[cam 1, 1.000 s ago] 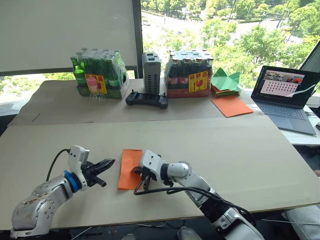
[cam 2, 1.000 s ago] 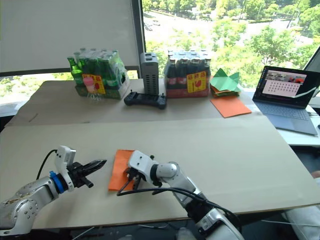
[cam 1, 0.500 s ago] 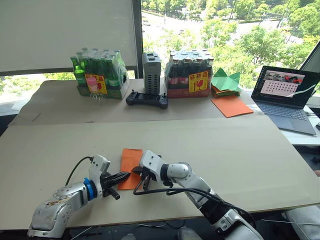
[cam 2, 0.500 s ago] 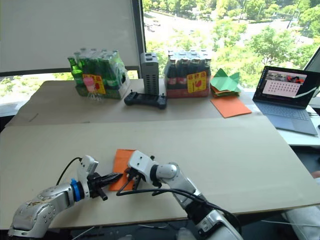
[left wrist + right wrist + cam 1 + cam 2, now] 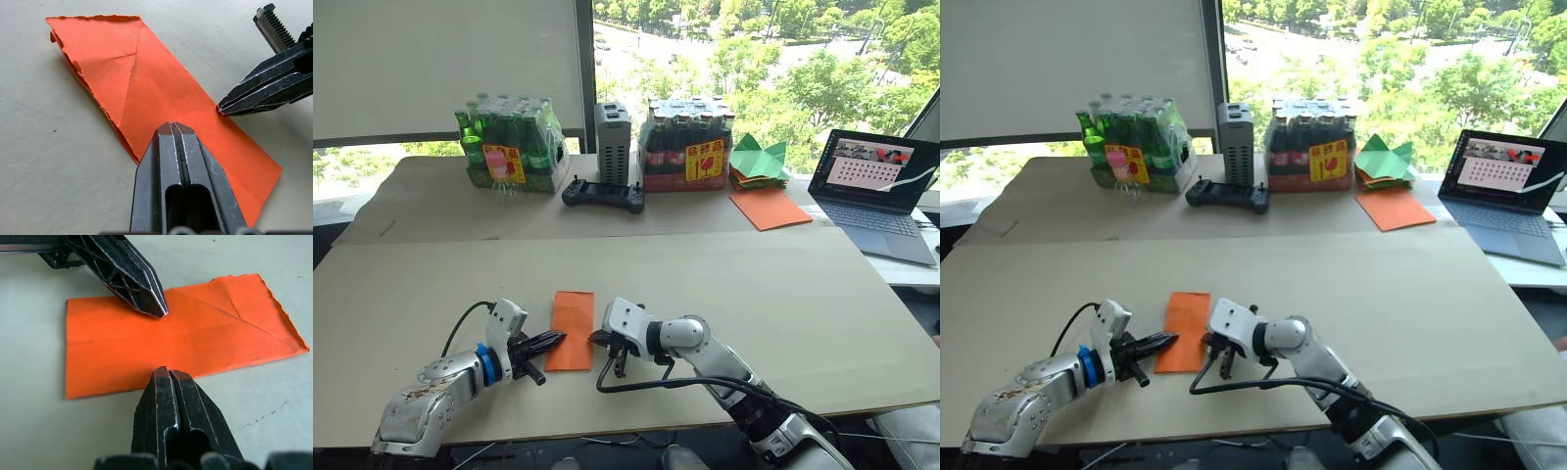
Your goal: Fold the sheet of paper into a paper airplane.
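Since a second ago, the left claw [image 5: 552, 339] has swung in to the sheet of paper [image 5: 573, 316]; the right claw [image 5: 604, 340] has slid to its opposite edge. Both are pinched closed, empty. Folded into a narrow creased orange strip, the sheet lies flat on the tabletop [image 5: 724, 284].

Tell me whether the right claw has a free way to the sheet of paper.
Probably yes: the right claw, shut, sits at the edge of the sheet of paper, nothing between; the left claw rests on the opposite side.
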`<state>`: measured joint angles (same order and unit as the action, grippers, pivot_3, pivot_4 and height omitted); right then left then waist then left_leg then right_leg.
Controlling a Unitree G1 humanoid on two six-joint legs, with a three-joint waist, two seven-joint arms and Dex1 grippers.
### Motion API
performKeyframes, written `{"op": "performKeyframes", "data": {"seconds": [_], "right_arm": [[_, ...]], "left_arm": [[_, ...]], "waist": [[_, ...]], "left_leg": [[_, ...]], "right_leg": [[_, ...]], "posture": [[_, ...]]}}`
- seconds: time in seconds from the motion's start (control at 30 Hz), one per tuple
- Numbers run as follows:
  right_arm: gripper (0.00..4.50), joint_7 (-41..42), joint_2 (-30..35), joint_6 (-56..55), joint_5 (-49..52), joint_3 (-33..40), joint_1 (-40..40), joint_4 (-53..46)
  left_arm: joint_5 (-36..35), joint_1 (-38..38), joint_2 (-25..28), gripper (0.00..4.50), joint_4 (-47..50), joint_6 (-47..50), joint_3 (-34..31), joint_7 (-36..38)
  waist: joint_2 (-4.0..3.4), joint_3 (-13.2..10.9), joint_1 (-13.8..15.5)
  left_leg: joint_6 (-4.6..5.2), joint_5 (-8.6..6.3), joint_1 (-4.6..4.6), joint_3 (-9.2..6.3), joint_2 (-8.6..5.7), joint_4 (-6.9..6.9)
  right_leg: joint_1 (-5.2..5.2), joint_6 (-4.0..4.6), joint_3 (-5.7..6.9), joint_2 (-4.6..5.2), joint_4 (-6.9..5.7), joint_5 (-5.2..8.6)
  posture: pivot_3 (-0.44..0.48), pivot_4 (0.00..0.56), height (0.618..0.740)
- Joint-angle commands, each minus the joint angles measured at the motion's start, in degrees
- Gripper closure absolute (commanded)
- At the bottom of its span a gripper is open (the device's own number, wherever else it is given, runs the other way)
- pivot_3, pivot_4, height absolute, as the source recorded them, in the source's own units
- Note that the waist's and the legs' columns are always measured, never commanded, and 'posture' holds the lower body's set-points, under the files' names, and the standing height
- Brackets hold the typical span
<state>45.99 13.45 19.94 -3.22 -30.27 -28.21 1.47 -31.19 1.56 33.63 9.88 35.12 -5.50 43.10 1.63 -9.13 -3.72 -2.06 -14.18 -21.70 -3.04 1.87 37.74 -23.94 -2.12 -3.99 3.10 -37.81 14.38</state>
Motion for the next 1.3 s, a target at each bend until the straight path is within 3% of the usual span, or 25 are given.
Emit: {"op": "performKeyframes", "data": {"seconds": [0.03, 1.3], "right_arm": [[4.50, 0.9, -0.4, 1.3, 0.1, -0.8, 0.3, -1.0], [4.50, -12.4, -9.4, 3.9, -2.6, 5.1, -9.4, 20.6]], "left_arm": [[1.6, -0.3, -0.4, 4.48, -1.7, 0.3, 1.0, -0.6], [1.2, -2.0, -0.1, 4.48, 0.3, 0.4, -0.1, -1.0]], "waist": [[0.00, 0.0, 0.0], [-0.01, 0.0, -0.3]], "left_leg": [[0.00, 0.00, 0.00, 0.00, 0.00, 0.00], [0.00, 0.00, 0.09, 0.00, 0.01, -0.02]], "right_leg": [[0.00, 0.00, 0.00, 0.00, 0.00, 0.00], [0.04, 0.01, 0.00, -0.01, -0.01, 0.00]], "posture": [[0.000, 0.150, 0.740], [0.000, 0.150, 0.740]]}}
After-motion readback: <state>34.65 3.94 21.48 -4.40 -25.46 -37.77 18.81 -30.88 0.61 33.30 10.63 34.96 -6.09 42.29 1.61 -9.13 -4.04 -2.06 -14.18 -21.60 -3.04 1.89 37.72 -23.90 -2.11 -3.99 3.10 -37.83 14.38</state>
